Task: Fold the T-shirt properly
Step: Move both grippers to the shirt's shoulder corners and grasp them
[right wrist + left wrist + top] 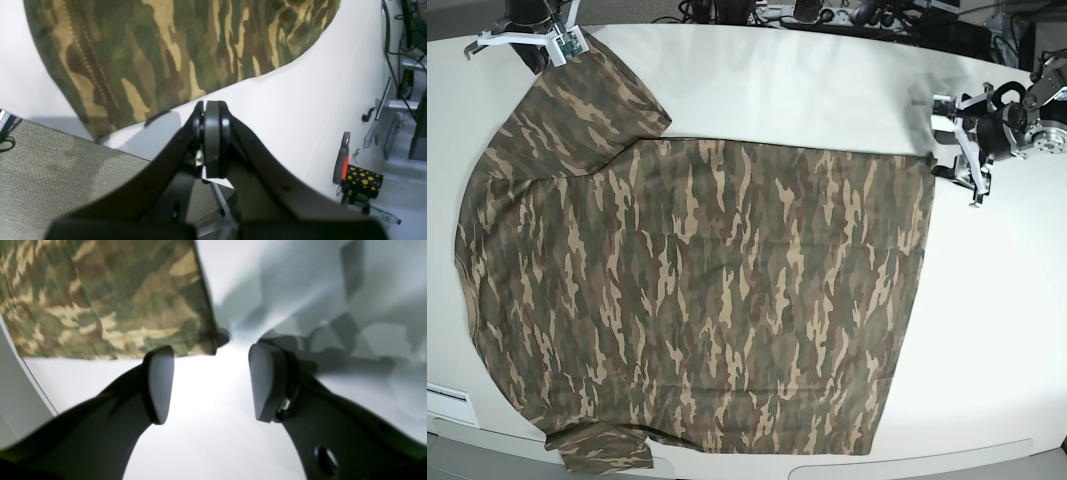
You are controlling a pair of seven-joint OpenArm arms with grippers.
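Observation:
The camouflage T-shirt (727, 290) lies spread flat on the white table (777, 90), with its hem toward the right and its sleeves at the left. My left gripper (939, 140) is open and empty just off the shirt's far hem corner. In the left wrist view the left gripper (213, 383) has that corner of the shirt (100, 300) just ahead of its left finger. My right gripper (562, 45) is at the far sleeve's tip. In the right wrist view the right gripper (211, 110) is shut, just off the sleeve edge of the shirt (166, 50), with no cloth seen between the jaws.
The table's edge and grey carpet (50, 176) lie close under the right gripper. A black mug with yellow spots (363, 181), a bottle and cables are on the floor beyond. Cables and equipment (847, 15) line the table's back edge.

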